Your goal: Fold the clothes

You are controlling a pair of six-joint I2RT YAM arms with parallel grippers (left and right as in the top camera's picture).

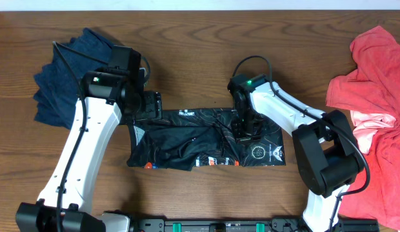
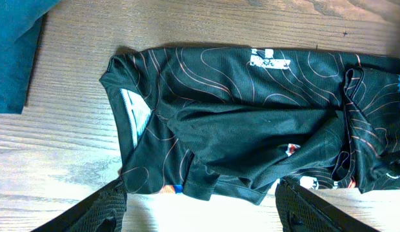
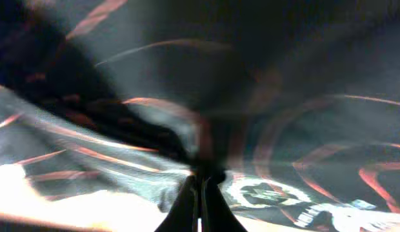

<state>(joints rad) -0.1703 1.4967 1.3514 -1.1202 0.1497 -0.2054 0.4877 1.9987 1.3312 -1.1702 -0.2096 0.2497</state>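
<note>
Overhead first: find the black jersey, printed with thin orange contour lines, spread lengthwise on the wooden surface but rumpled, one layer bunched over its middle. Beyond the jersey's collar end, note a navy garment in a heap. Well past its opposite end, a red garment, likewise unfolded.

Right pincer: down on the jersey toward its logo end, closed to a sliver, dark cloth apparently nipped between the tips. Left pincer: raised clear of the jersey near its collar end, spread wide, gripping nothing.

Judged as thin, slick sports fabric: light, limp, too soft to carry a crease unaided, likely to slide on itself and on the wood. Best taken at hems, side seams or the collar band, where doubled cloth gives a firmer bite. Avoid pinching mid-panel, good only for raising a tent of one layer. Expect sagging between two holds, so grip both corners of one edge, keep low while carrying it over, and smooth the bunched middle before any fold.
</note>
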